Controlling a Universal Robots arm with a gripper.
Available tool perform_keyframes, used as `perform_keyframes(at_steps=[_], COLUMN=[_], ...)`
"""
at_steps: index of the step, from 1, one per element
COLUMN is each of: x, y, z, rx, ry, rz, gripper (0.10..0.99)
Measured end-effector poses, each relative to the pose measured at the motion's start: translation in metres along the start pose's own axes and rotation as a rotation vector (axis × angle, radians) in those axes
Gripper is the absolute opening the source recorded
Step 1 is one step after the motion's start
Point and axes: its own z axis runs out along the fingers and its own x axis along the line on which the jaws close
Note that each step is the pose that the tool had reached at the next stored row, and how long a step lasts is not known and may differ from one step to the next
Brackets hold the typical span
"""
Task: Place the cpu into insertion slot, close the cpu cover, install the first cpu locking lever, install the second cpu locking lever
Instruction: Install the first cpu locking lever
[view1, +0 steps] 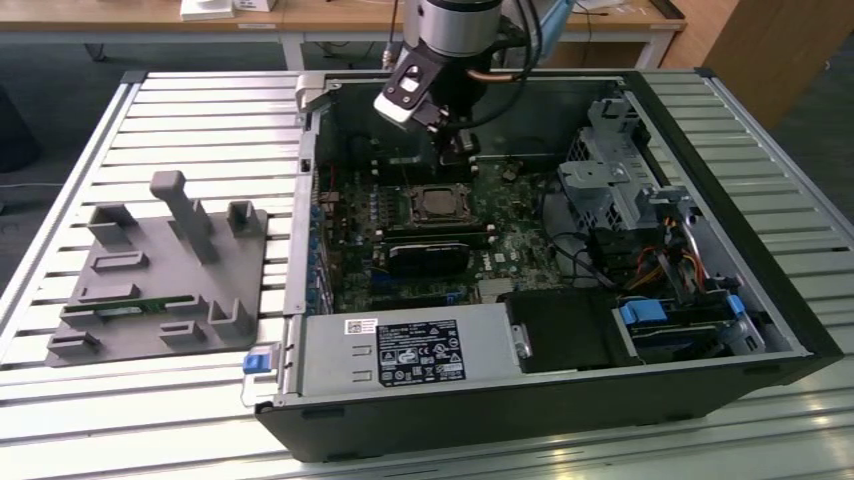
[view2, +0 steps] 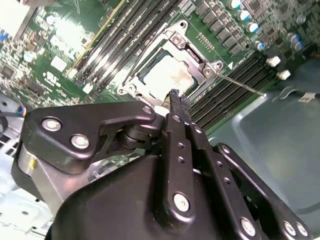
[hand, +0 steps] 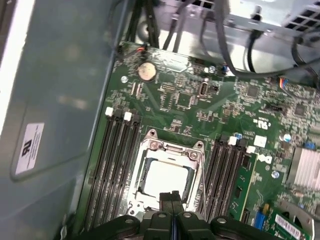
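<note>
The cpu lies flat in the insertion slot, its silvery top showing through the window of the cpu cover. The grey cover frame lies down over the chip. A thin metal locking lever sticks out sideways from one corner of the socket over the memory slots. My gripper hangs just above one edge of the socket. Its two black fingers are pressed together with nothing between them.
Long black memory slots flank the socket on both sides. The open case has high walls, a drive cage and a power supply. A grey fixture tray stands on the slatted table at the exterior view's left.
</note>
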Motion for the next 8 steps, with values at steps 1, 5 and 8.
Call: perform_keyframes(at_steps=[1,5,8], x=[0.0,0.0,0.0], y=[0.0,0.0,0.0], z=[0.0,0.0,0.0], rx=[0.0,0.002,0.003], ry=[0.0001,0.0009,0.0015], rz=[-0.014,-0.081,-0.135], gripper=[0.106,0.106,0.106])
